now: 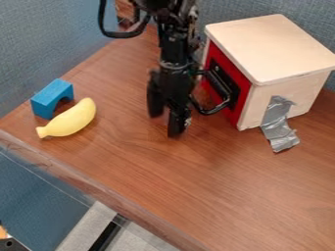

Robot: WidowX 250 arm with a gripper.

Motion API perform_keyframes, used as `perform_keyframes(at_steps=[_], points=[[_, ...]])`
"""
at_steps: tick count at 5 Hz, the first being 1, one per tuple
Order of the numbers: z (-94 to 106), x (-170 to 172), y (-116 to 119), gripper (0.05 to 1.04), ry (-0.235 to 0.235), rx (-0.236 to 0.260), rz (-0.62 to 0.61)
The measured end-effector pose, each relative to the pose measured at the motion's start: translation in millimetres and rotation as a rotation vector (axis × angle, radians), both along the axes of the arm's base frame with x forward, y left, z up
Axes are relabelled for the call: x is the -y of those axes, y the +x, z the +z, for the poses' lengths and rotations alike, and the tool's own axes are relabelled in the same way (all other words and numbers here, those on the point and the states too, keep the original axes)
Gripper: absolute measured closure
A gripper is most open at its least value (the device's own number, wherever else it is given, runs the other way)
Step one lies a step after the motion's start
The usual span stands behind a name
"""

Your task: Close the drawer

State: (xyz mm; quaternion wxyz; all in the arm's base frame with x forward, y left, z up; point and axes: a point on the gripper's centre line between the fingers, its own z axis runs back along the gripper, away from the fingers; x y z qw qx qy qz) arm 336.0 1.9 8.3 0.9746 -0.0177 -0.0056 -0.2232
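The gripper (166, 122) hangs low over the brown table, just left of the wooden box (281, 49). Its two black fingers stand apart with nothing visible between them. The drawer's red front (241, 87) faces the gripper and lies about level with the box's edge; whether a slight gap is left there I cannot tell. A black handle (224, 93) juts from that front towards the gripper's right side. Part of the red front is hidden behind the handle.
On the table's left side a yellow banana (70, 119) lies beside a blue arch block (51, 97). Silver tape (277, 128) runs from the box's side down to the table (216, 181). Blue-grey walls stand behind, and the table's front edge slants down to the right.
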Motion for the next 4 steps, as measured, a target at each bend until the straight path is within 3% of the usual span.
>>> perform_keyframes(at_steps=[1,4], points=[[18.6,-6.1,-21.3,0.083,0.016,-0.03,0.023],[108.7,-13.4,-66.4,0.083,0.072,0.068,0.032]])
